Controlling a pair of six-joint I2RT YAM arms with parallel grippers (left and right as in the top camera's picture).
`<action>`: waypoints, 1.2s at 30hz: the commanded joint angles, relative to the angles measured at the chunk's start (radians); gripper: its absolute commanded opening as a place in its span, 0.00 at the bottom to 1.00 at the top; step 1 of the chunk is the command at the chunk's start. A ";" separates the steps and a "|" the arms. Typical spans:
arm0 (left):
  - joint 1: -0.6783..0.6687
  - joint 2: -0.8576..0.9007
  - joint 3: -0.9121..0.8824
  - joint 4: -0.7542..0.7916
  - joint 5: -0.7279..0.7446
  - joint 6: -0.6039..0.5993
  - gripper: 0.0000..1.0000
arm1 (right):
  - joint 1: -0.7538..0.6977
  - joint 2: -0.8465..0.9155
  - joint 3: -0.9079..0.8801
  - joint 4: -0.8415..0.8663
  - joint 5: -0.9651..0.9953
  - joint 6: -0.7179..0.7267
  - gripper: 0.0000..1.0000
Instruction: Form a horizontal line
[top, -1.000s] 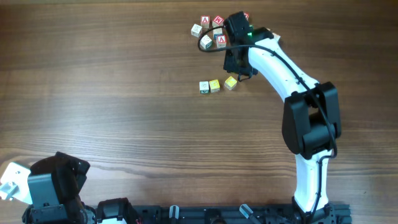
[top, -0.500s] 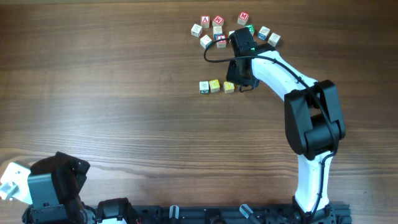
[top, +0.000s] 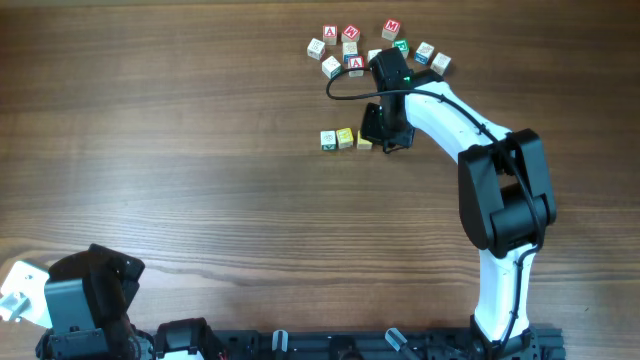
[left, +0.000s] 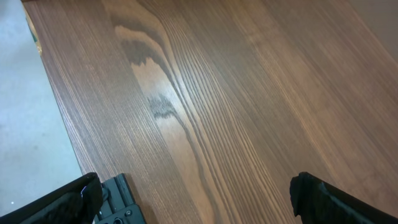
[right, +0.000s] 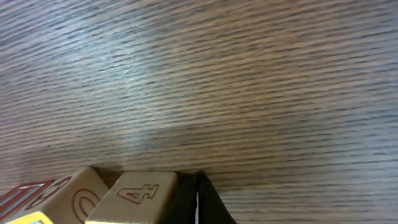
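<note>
The horizontal line lies at mid-table in the overhead view: a white cube with a green mark (top: 327, 140), a yellow cube (top: 345, 138) and a second yellow cube (top: 365, 142) just right of it, partly hidden under my right gripper (top: 386, 138). In the right wrist view the right gripper's fingers (right: 198, 202) are shut together, empty, and press against the right side of a cube marked "4" (right: 134, 196); another cube (right: 74, 193) stands just left of it. My left gripper (left: 199, 199) is open and empty over bare wood, at the front left in the overhead view (top: 90, 295).
A loose cluster of white cubes with red, green and blue letters (top: 350, 50) lies behind the line, spreading right as far as another cube (top: 441, 64). The right arm (top: 450, 110) reaches over from the front right. The table's left edge (left: 43, 68) shows in the left wrist view.
My right gripper came down from the cluster to the row's right end and pushed the tilted yellow cube left until it almost touches the row. The left arm has not moved.
</note>
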 joint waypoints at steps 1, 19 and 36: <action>0.008 -0.007 -0.003 0.001 -0.005 -0.013 1.00 | 0.000 0.010 -0.015 0.003 -0.030 -0.015 0.04; 0.008 -0.007 -0.003 0.001 -0.005 -0.013 1.00 | 0.000 0.010 -0.015 0.082 -0.116 -0.200 0.04; 0.008 -0.007 -0.003 0.001 -0.005 -0.013 1.00 | 0.000 0.010 -0.015 0.074 -0.133 -0.028 0.04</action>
